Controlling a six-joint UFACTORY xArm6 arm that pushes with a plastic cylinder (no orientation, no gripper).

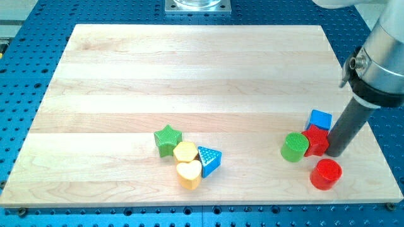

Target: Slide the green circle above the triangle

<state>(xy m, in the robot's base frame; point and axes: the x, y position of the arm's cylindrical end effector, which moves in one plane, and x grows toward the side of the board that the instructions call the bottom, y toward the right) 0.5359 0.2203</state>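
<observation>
Green is the colour to watch: the green circle [294,147] sits on the wooden table [189,75] in a tight cluster towards the view's right, touching a red star-like block [316,140], with a blue cube [320,119] just behind that and a red cylinder [326,174] just below. There are no jaws on this arm, only a dark rod; my tip [334,155] rests just to the right of the red star-like block, so the star stands between it and the circle.

The blue triangle [209,160] lies well to the left of the tip, bunched with a yellow heart [189,174], a yellow rounded block [185,151] and a green star [168,139].

To do this step well, I judge the tip should come round to the circle's own right side instead of shoving through the star, which would drag the star along. From there a steady push leftward and slightly towards the view's top should carry the circle to the bare wood just above the triangle. Approaching too low risks knocking the yellow rounded block or the triangle itself out of place.
</observation>
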